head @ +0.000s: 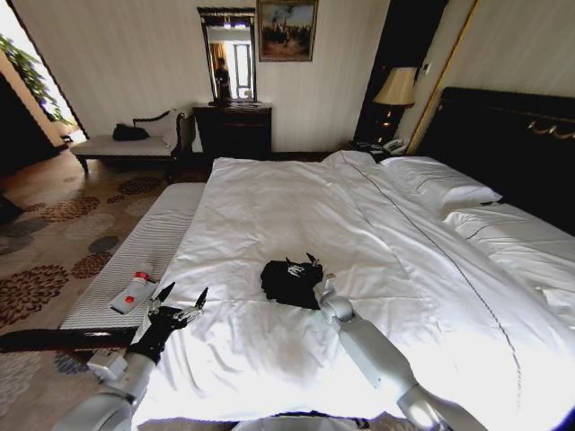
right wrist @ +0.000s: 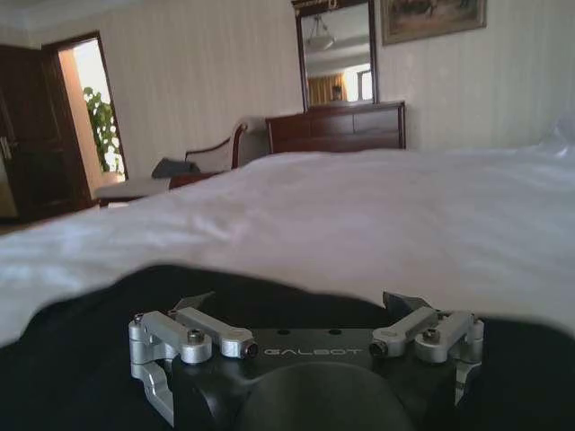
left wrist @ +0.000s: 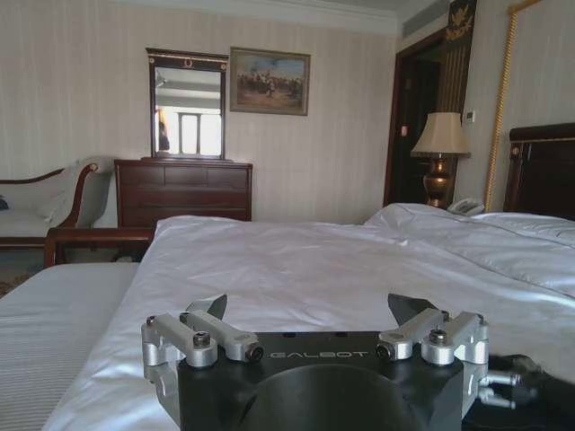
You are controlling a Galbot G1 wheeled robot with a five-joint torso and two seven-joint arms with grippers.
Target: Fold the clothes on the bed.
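A wide white bed [head: 296, 233] fills the striped-wallpaper room — a dark dresser [head: 233, 131] stands beyond. The black T-shirt [head: 286, 283] lies bunched mid-bed under the right end effector [head: 301, 265], fingers wide. The left end effector [head: 180, 303] hovers wide at the bed's edge.

My head cam looks down over the bed [head: 296, 215]; both wrist cams skim low across it toward the dresser [left wrist: 184, 190].

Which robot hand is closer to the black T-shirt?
Right. The right gripper is open right over the T-shirt; the left gripper waits open near the bed's edge.
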